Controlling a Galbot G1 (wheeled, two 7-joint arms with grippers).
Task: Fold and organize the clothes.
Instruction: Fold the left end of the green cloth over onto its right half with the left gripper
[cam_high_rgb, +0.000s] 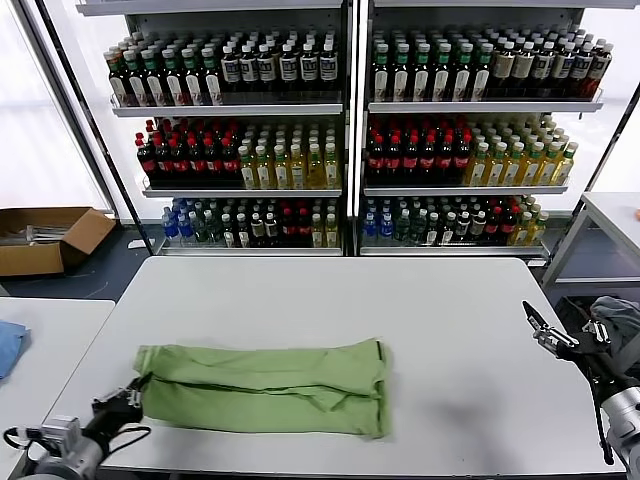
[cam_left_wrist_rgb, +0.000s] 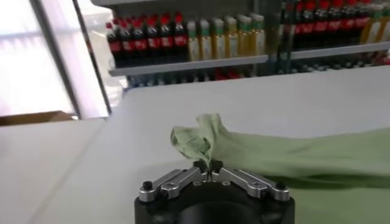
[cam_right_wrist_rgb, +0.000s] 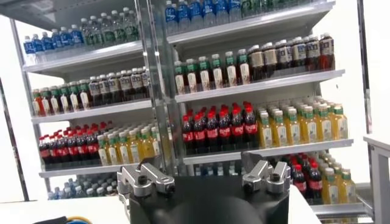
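The light green shirt (cam_high_rgb: 265, 385) lies folded into a long band across the front of the white table (cam_high_rgb: 400, 300), plain side up. My left gripper (cam_high_rgb: 135, 392) is at the band's left end, shut on a pinched-up corner of the shirt (cam_left_wrist_rgb: 204, 143). In the left wrist view the gripper (cam_left_wrist_rgb: 208, 165) has its jaws closed together on the cloth. My right gripper (cam_high_rgb: 530, 315) is raised beside the table's right edge, away from the shirt. In the right wrist view its fingers (cam_right_wrist_rgb: 143, 178) stand wide apart and hold nothing.
Shelves of drink bottles (cam_high_rgb: 350, 130) stand behind the table. A cardboard box (cam_high_rgb: 45, 238) lies on the floor at the left. A blue cloth (cam_high_rgb: 8, 345) lies on a side table at the left, a grey garment (cam_high_rgb: 618, 315) at the right.
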